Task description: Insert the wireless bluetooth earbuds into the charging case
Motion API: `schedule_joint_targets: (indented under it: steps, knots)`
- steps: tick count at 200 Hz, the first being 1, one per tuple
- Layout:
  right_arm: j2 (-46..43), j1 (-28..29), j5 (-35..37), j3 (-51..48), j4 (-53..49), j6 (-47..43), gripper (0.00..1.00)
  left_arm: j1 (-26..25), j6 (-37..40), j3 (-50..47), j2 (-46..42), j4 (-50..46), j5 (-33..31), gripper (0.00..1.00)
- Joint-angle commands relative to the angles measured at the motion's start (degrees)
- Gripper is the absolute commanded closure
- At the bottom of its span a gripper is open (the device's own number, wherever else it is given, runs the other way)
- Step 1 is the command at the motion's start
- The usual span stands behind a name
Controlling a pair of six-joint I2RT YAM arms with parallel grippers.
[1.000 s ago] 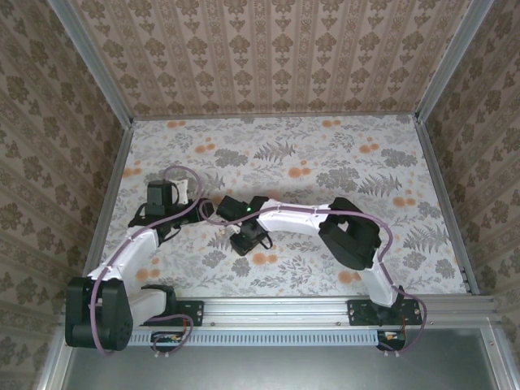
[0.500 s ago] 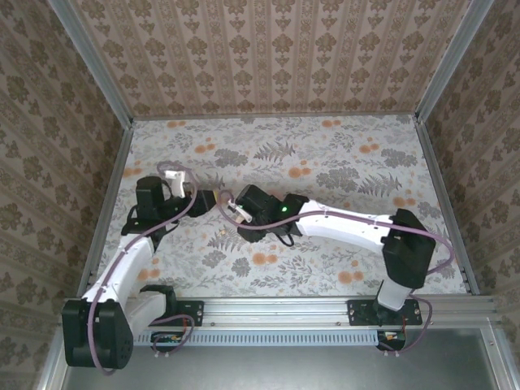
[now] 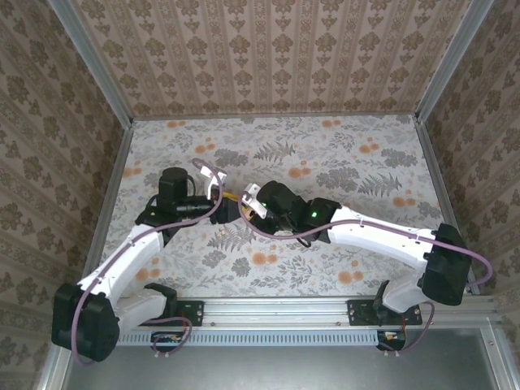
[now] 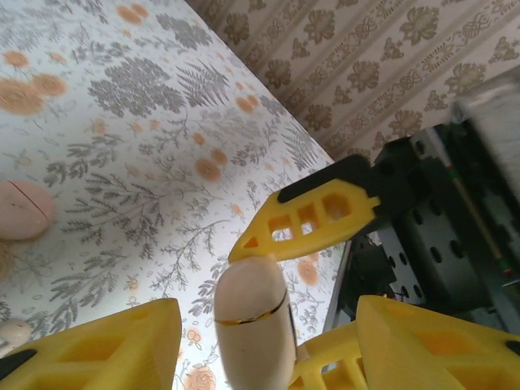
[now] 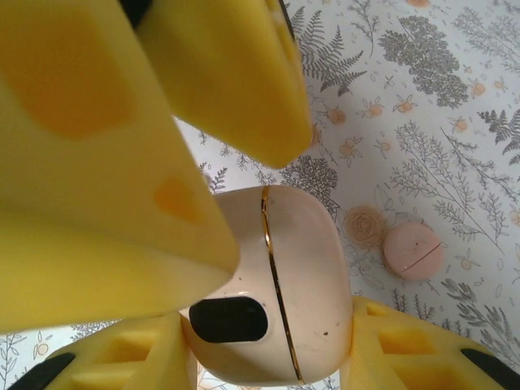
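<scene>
- Floral-printed tabletop (image 3: 341,154): the work surface. Both arms meet above its left-centre.
- Right gripper (image 5: 264,341), yellow latticed fingers: clamped on the charging case from two sides. Check that this clamp is square and firm before you move anything else. The shell is smooth and rounded, so it would likely swivel under a slack pinch.
- Left gripper (image 4: 264,313): jaws apart, one finger on each side of the same charging case, with tabletop showing in both gaps. The step reads as a pass from one gripper to the other. Draw this gripper straight back along its own fingers so that neither pad brushes the charging case.
- Other item (image 5: 414,250): a small round salmon-pink puck of smooth plastic, lying flat on the tabletop near the grippers and touched by nothing. A thin line crosses its top face.
- Charging case: cream, egg-shaped plastic with a thin gold band and a black oval patch, held in the air.
</scene>
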Motion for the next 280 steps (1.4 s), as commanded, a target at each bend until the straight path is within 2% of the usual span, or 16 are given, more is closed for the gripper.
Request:
schedule_joint_targets:
  steps: [1,129,177,222,240,256,280]
  knots:
    - [-2.95,-0.30,2.07,-1.76,1.96,-2.04,0.62,-0.80,1.52,2.51,1.55,-1.31,2.85,0.43]
    - [-5.43,-0.47,3.38,-3.02,3.34,-2.81,0.63,-2.53,-0.29,3.39,5.81,-0.48,4.72,0.49]
    - [-5.50,-0.41,2.91,-3.00,3.30,-2.86,0.63,-3.00,-1.03,3.84,7.13,0.62,5.98,0.64]
    - [-5.70,-0.57,3.26,-2.87,3.34,-2.94,0.63,-3.09,-1.29,3.80,7.35,0.95,6.42,0.89]
    - [-6.26,-0.78,3.23,-2.87,3.51,-2.46,0.58,-3.04,-1.05,3.72,7.15,0.79,5.81,0.93]
    - [-7.30,-1.62,2.48,-3.14,3.79,-0.98,0.46,-2.92,-0.23,3.70,6.53,0.39,4.91,0.95]
    - [-11.74,-5.00,-2.99,-5.14,5.98,3.46,0.37,-2.06,1.29,3.28,4.78,0.26,2.88,0.99]
